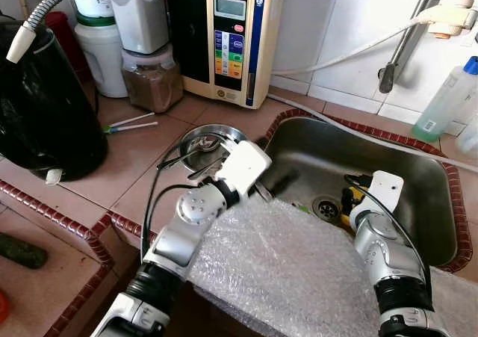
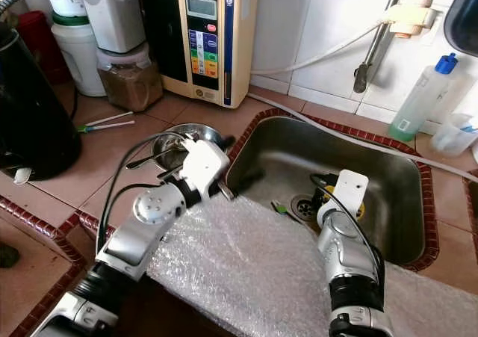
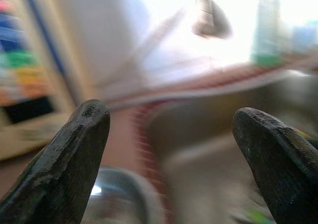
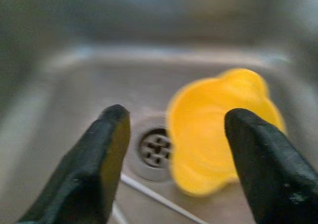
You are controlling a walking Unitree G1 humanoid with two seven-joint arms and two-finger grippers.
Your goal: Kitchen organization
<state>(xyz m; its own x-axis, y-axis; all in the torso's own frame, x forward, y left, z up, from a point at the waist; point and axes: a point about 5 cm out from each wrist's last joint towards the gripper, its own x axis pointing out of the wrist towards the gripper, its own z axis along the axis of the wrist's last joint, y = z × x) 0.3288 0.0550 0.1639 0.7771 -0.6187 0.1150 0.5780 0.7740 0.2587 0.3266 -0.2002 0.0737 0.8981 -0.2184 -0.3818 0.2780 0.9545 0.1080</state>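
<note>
Between the parted right gripper (image 4: 174, 149) fingers lies a yellow cup (image 4: 218, 129).

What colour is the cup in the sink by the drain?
Yellow. The cup shows best in the right wrist view, lying beside the drain.

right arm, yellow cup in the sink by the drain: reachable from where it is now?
Probably yes. The right gripper is already down in the sink, fingers open, with the yellow cup lying flat just ahead by the drain. Nothing sits between the fingers and the cup.
</note>
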